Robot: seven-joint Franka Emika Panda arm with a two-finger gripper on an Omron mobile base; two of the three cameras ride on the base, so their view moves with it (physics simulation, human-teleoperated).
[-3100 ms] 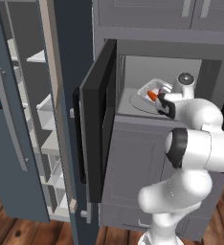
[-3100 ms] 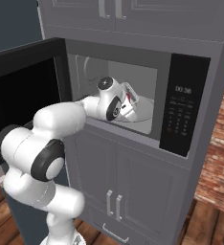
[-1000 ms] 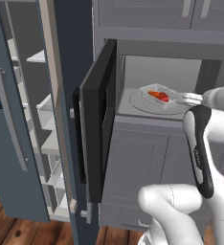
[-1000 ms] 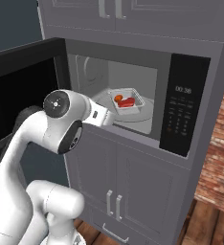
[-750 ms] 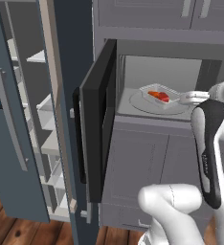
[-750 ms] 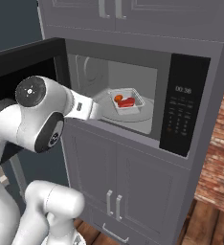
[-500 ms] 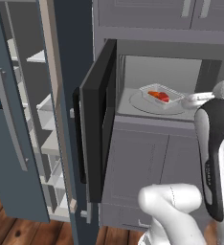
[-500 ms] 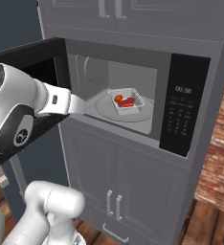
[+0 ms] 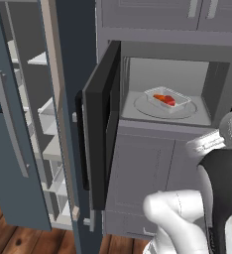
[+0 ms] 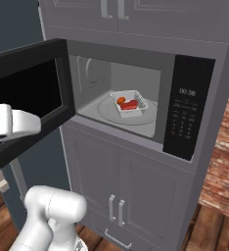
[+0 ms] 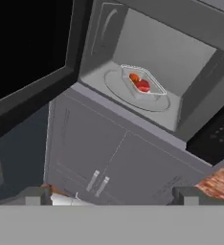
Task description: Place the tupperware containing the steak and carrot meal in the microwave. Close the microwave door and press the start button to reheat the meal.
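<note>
The microwave (image 10: 136, 73) stands open in the grey cabinetry. On its round turntable (image 10: 109, 116) sits the clear tupperware (image 10: 142, 102) with the steak and carrot meal (image 10: 127, 103) in it, orange beside red; in the left base view the tupperware (image 9: 181, 98) is near the middle of the cavity. The black microwave door (image 9: 102, 124) is swung wide to the left. My gripper (image 11: 113, 195) is open and empty, well back from the cavity and facing the tupperware (image 11: 154, 84) from above and outside. Both fingertips (image 11: 37, 194) stand far apart.
The dark control panel (image 10: 185, 112) is on the microwave's right side. Grey cabinet doors (image 10: 121, 196) lie below it. An open blue-grey fridge with shelves (image 9: 43, 124) and its door (image 9: 9, 149) stand left. A brick wall (image 10: 224, 147) is at the right.
My arm has drawn back out of the microwave front, away and to the left in the right base view. The tupperware stays on the turntable, and the door has not moved.
</note>
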